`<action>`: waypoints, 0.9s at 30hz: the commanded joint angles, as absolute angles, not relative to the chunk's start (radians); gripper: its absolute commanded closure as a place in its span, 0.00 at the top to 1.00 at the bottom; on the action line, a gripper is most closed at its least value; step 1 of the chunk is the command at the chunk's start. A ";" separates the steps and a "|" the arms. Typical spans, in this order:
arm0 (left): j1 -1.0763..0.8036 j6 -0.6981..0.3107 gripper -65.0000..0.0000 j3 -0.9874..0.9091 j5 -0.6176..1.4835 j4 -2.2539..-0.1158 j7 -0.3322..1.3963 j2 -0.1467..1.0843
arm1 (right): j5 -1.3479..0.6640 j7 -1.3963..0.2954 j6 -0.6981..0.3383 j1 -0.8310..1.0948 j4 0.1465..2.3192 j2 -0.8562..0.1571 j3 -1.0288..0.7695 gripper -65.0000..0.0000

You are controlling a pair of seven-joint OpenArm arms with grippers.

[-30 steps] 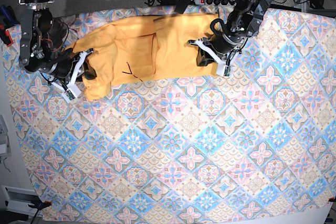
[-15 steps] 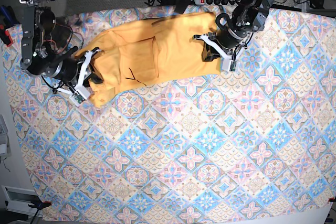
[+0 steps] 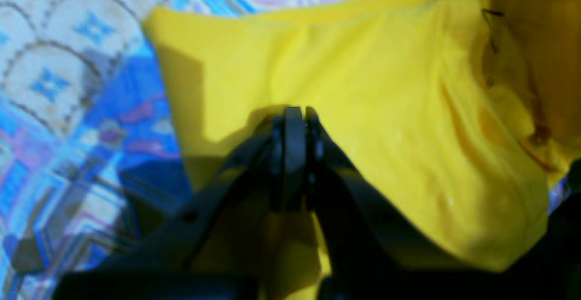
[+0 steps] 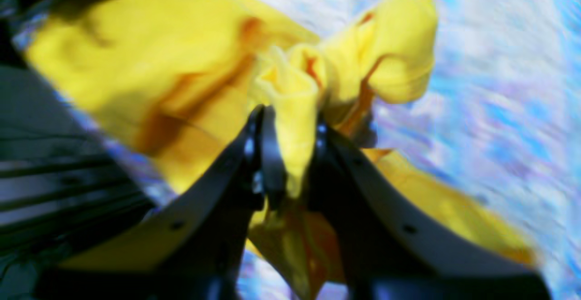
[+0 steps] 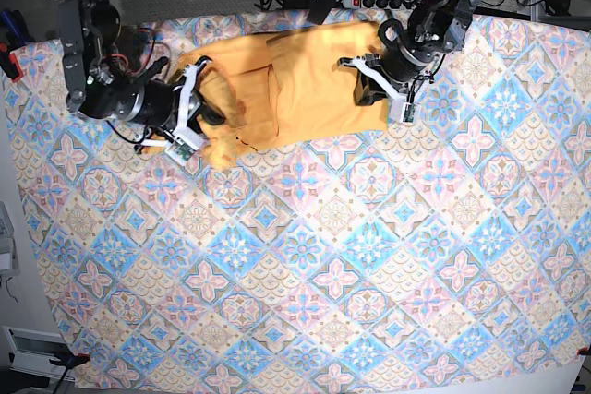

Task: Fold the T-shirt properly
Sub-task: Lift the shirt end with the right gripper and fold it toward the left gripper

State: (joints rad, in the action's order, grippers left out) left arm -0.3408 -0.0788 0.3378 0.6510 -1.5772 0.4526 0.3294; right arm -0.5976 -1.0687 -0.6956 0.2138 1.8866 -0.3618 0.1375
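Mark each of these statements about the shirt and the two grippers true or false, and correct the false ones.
1. The right gripper pinches a bunched fold of the T-shirt. True.
2. The left gripper stands wide open above bare tablecloth. False: its jaws are shut, over the shirt's cloth.
3. The shirt lies at the far end of the tablecloth in the base view. True.
4. The shirt is already a neat square. False: it is spread long and rumpled.

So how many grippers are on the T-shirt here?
2. The right gripper pinches a bunched fold at the T-shirt's left end in the base view; the left gripper is shut on its right edge.
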 commanded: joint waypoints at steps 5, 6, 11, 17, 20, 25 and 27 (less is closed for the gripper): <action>-0.337 -0.088 0.00 0.335 0.654 -1.554 0.435 0.328 | -0.615 -1.046 -0.698 0.193 1.905 -0.305 0.194 0.00; -0.337 -0.088 0.00 0.335 0.654 -1.546 0.435 0.326 | -0.615 -1.046 -0.698 0.189 1.905 -0.291 0.211 0.00; -0.341 -0.088 0.00 0.335 0.656 -1.543 0.433 0.329 | -0.611 -1.046 -0.698 0.151 1.900 -0.236 0.285 0.00; -0.377 -0.088 0.00 0.334 0.656 -1.649 0.435 0.360 | -0.608 -1.044 -0.698 0.133 1.896 -0.171 0.285 0.00; -0.375 -0.088 0.00 0.334 0.656 -1.646 0.435 0.361 | -0.608 -1.041 -0.698 0.122 1.896 -0.163 0.285 0.00; -0.374 -0.088 0.00 0.334 0.656 -1.615 0.435 0.361 | -0.608 -1.044 -0.698 0.099 1.888 -0.130 0.288 0.00; -0.375 -0.088 0.00 0.334 0.656 -1.616 0.435 0.361 | -0.608 -1.046 -0.698 0.073 1.879 -0.127 0.312 0.00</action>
